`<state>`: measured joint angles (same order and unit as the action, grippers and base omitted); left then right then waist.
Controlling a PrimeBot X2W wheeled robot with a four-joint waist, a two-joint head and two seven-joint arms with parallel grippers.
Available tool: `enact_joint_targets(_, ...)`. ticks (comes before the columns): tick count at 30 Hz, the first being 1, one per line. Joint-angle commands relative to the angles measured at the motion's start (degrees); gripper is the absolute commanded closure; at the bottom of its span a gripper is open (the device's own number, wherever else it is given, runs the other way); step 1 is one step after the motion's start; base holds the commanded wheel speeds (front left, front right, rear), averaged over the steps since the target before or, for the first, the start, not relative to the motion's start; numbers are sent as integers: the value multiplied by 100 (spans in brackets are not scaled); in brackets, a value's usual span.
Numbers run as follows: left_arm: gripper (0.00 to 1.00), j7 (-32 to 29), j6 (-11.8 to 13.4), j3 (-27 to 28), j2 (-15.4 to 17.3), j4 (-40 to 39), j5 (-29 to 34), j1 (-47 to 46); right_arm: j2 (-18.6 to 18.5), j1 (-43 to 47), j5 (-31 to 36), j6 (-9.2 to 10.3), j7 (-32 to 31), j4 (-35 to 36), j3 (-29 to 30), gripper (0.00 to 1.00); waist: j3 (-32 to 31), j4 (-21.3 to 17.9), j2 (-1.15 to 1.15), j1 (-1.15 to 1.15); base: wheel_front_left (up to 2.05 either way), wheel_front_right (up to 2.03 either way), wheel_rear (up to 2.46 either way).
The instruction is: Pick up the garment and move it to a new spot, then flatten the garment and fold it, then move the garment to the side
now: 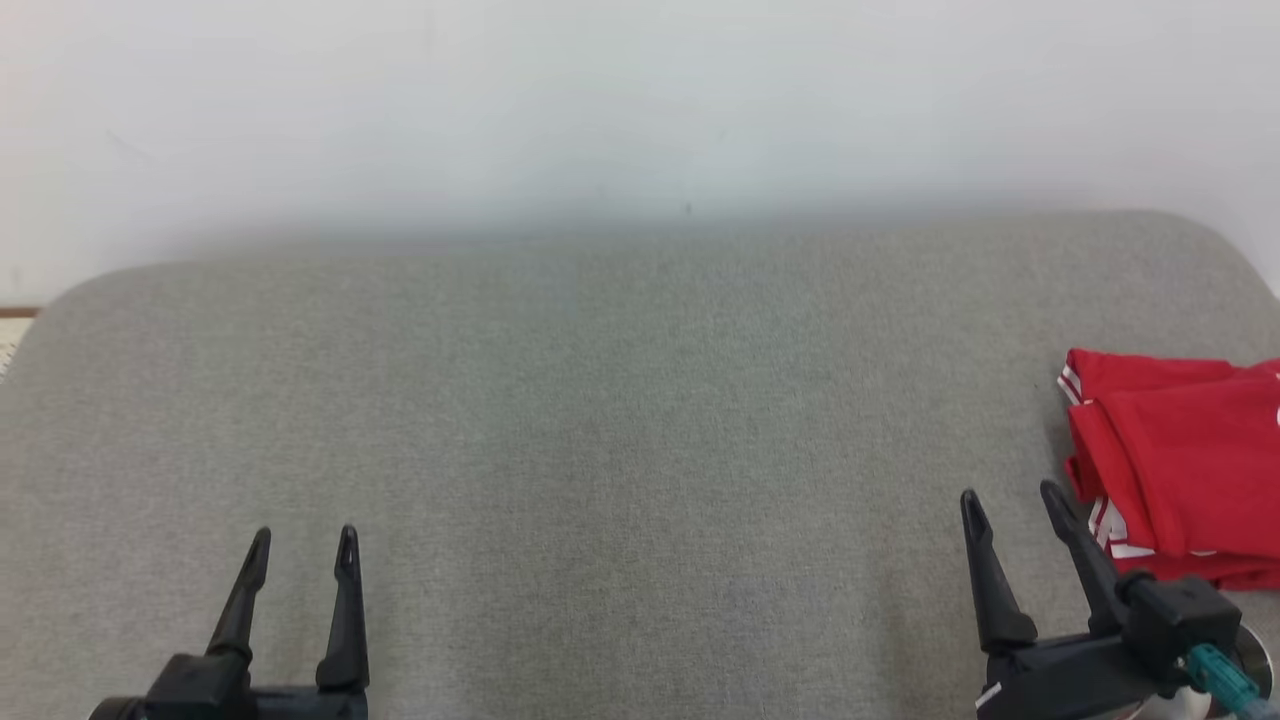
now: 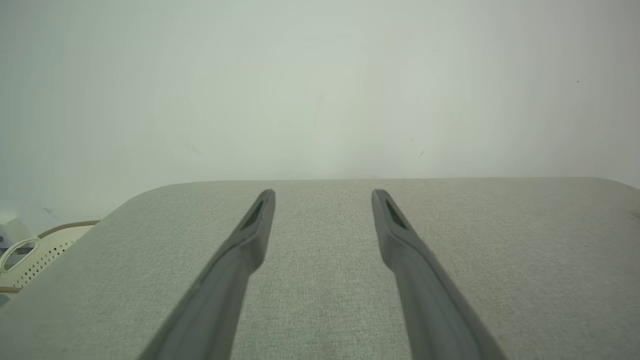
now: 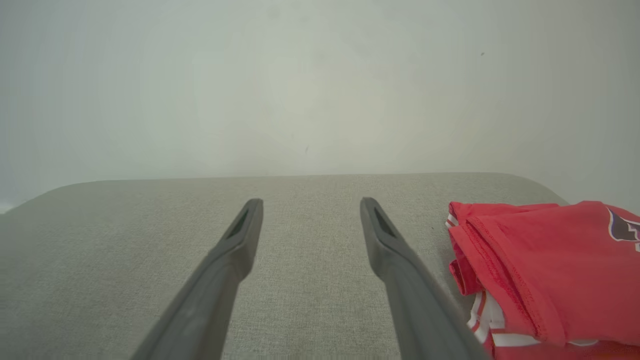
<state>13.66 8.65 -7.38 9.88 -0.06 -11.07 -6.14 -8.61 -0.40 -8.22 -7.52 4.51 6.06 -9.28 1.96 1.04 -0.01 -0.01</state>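
The folded red garment (image 1: 1180, 450) lies at the right edge of the grey fabric-topped desk (image 1: 600, 400), just beside the right tool (image 1: 1010, 492) and to its right, well apart from the left tool (image 1: 305, 535). Both tools stand open and empty. The right arm looks better placed for any reach.

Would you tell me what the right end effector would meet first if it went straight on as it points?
The right end effector points over bare grey cushion toward the white wall, which is probably its first contact, though depth is unclear. The red garment lies off to its right.
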Motion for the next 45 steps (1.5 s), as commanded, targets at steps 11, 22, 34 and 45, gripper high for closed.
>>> enact_joint_targets(11, 0, -91, 52, -21, 114, -16, -37, 362, 98, 384, 125, 6, -114, 171, 217, 0, -322, 136, 1, 1, 0, 0, 0)
enact_joint_targets(22, 0, -146, 81, -54, 153, 24, -97, 344, 160, 457, 104, 6, -142, 231, 251, 0, -337, 126, 1, 1, 0, 0, 0)
enact_joint_targets(34, 100, -163, 101, -95, 170, 51, -91, 285, 173, 402, 66, 0, -138, 208, 231, 100, -338, 117, 1, 1, 0, 0, 0)
enact_joint_targets(45, 100, -162, -55, -228, 44, 328, -1050, 148, 97, 240, -962, 0, -368, -219, 526, 100, -323, 101, 1, 1, 0, 0, 0)
